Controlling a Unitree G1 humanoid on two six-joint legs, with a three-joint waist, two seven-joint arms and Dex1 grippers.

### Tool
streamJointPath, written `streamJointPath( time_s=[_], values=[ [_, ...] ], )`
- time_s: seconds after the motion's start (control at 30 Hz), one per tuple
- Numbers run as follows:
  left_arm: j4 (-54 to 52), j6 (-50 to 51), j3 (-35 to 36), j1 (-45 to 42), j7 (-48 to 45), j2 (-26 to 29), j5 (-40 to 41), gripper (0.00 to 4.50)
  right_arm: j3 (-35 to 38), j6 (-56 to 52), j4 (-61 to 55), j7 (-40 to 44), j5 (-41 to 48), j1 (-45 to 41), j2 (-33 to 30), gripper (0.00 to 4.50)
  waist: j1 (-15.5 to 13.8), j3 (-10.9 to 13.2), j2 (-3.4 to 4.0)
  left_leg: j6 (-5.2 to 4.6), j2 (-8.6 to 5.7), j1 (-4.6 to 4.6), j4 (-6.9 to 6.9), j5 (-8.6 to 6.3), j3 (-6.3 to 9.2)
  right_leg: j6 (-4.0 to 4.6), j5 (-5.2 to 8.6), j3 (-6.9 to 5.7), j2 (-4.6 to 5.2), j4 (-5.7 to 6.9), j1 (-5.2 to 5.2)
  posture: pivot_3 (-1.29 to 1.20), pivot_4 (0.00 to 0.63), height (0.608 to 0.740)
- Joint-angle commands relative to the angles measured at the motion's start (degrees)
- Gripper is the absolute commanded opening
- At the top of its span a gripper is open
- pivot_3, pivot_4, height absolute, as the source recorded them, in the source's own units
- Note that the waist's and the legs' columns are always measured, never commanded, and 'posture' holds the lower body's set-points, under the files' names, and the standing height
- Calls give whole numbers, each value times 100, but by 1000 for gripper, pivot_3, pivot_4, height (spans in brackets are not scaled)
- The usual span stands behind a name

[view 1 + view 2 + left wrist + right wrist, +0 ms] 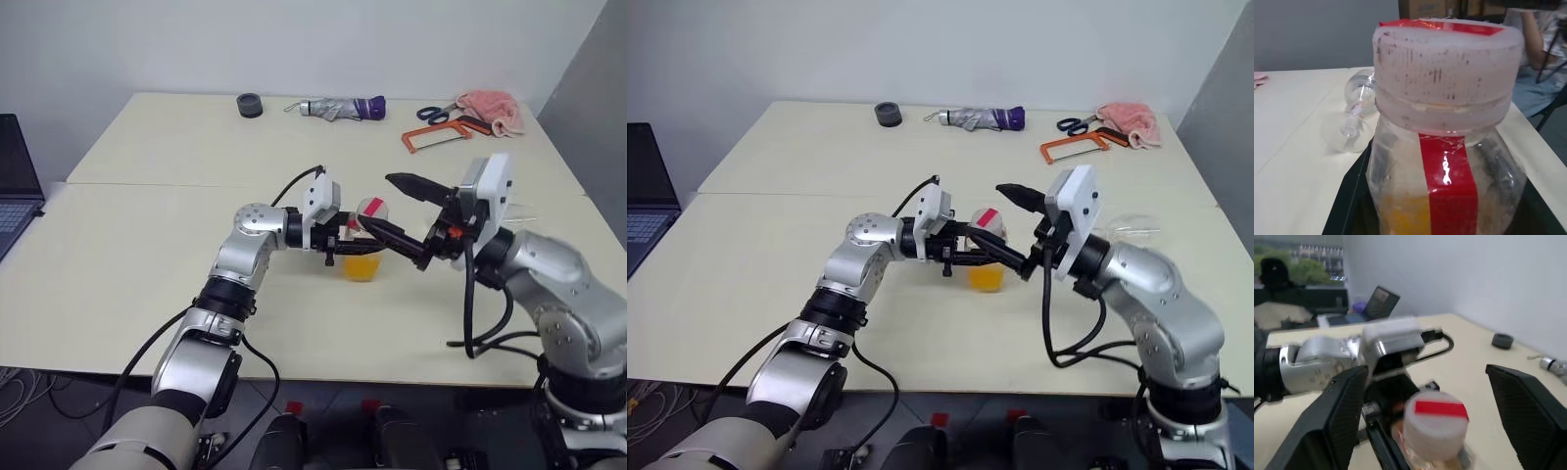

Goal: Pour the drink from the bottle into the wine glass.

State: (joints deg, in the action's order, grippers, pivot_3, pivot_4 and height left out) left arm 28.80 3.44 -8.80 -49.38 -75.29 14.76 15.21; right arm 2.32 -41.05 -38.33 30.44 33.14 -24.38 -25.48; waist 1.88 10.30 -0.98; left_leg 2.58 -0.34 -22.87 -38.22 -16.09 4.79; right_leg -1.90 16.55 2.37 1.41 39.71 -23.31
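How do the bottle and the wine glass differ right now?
The bottle stands upright, while the wine glass lies on its side on the table. The bottle is clamped in the left gripper; the wine glass lies free, touched by neither gripper. The bottle holds orange drink in its lower part; the wine glass looks empty. The bottle carries a red label strip; the glass is plain. Both are clear and see-through.
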Motion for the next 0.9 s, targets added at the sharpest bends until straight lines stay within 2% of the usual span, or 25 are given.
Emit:
streamJointPath(
  time_s=[0.03,0.23,0.47,0.57,0.73,0.9],
  values=[
    [-166,-135,60,-41,105,-74,41,1743,-585,-71,-522,-966,-673,150,283,4107,15,0,1,8,-3,2,0,5,-3,0,0,2,0,2,0,0,150,740],
    [-60,-203,25,-97,119,-150,5,1743,-1048,237,-166,-1717,-1483,87,804,4107,14,0,1,10,-10,6,-7,6,-5,0,0,3,-9,12,0,0,150,740],
    [-18,-259,37,-97,119,-162,-24,1743,-982,202,-86,-1732,-1532,214,1017,4107,13,0,1,9,-10,5,-6,5,-5,0,0,3,-9,12,0,0,150,740],
    [-32,-264,42,-81,133,-155,-31,1743,-944,203,-73,-1702,-1514,246,1084,3501,14,0,1,6,-10,5,-6,4,-4,0,1,3,-11,12,0,0,150,740],
    [-64,-258,45,-53,146,-138,-33,1743,-976,197,-47,-1546,-1494,328,1031,1870,15,0,1,5,-10,5,-7,3,-4,0,0,2,-10,12,0,0,150,740],
    [-77,-233,55,-61,124,-126,-27,1742,-991,282,71,-1230,-1406,277,890,1877,15,0,1,4,-11,5,-7,2,-4,0,0,2,-10,12,0,0,150,740]
  ],
)
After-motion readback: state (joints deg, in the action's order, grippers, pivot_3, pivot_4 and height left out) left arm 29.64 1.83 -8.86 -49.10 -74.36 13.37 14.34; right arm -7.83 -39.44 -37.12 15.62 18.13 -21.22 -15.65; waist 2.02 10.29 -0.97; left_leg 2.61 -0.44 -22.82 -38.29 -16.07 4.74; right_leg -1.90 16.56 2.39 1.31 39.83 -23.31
